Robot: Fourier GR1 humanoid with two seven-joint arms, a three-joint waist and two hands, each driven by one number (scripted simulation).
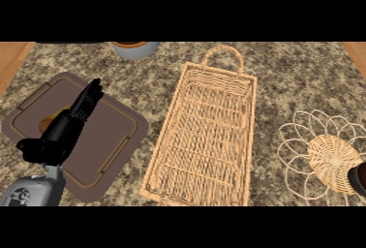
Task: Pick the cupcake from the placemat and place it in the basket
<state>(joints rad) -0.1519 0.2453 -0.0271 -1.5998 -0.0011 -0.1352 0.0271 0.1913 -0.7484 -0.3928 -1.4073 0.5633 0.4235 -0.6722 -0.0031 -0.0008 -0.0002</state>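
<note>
A brown placemat (pixel 107 140) lies at the left of the counter. Of the cupcake (pixel 48 119) only a small orange-brown patch shows, just left of my left hand (pixel 70 123). That hand hovers over the mat with its fingers (pixel 88 99) straight and pointing away from me, and it hides most of the cupcake. Whether it touches the cupcake I cannot tell. The long wicker basket (pixel 166 145) with a loop handle lies right of the mat, with nothing in it. A dark sliver at the right edge looks like my right hand (pixel 358 180).
A grey pot (pixel 136 49) stands at the counter's far edge, above the mat. A round wicker trivet (pixel 330 157) with wire petals lies right of the basket. Wooden strips border the counter at the top left and top right corners.
</note>
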